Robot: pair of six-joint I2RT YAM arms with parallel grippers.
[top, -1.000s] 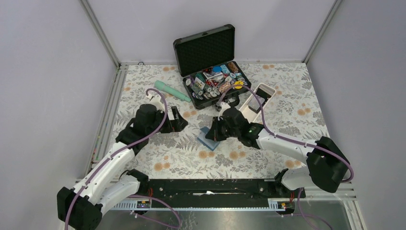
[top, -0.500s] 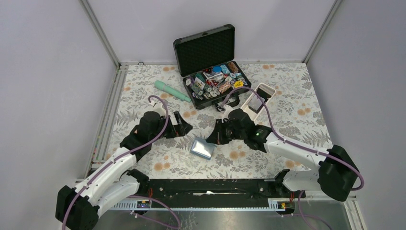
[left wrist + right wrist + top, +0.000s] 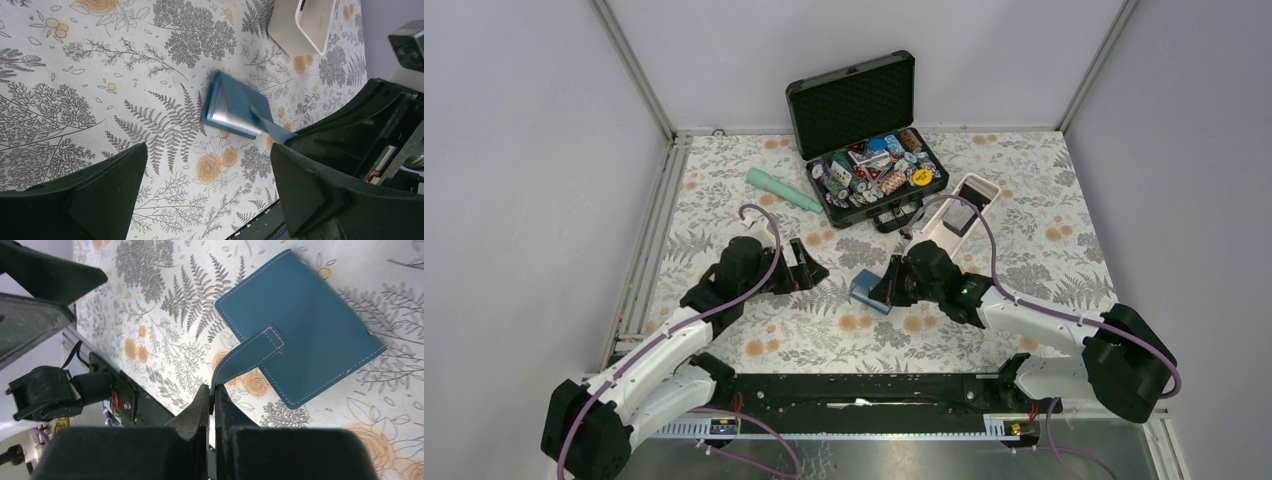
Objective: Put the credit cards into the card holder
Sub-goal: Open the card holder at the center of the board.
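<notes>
1. Near the table's (image 3: 1024, 270) middle: teal card holder (image 3: 869, 291), folded, no card seen in it.
2. Pinched by its strap (image 3: 250, 357) in the right hand (image 3: 212, 396), fingers closed tight on that strap.
3. Facing it from the left side, apart from it: left hand (image 3: 207, 147), spread wide, holding nothing.
4. Toward the far right corner: white tray (image 3: 984, 184) with dark credit cards (image 3: 957, 217), apparently untouched.
5. Judged barely begun: holder to be opened, every card yet to go in.

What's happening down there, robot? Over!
Holder folded. Right tool shut on its strap. Left tool open, empty. Nothing blocking.
</notes>
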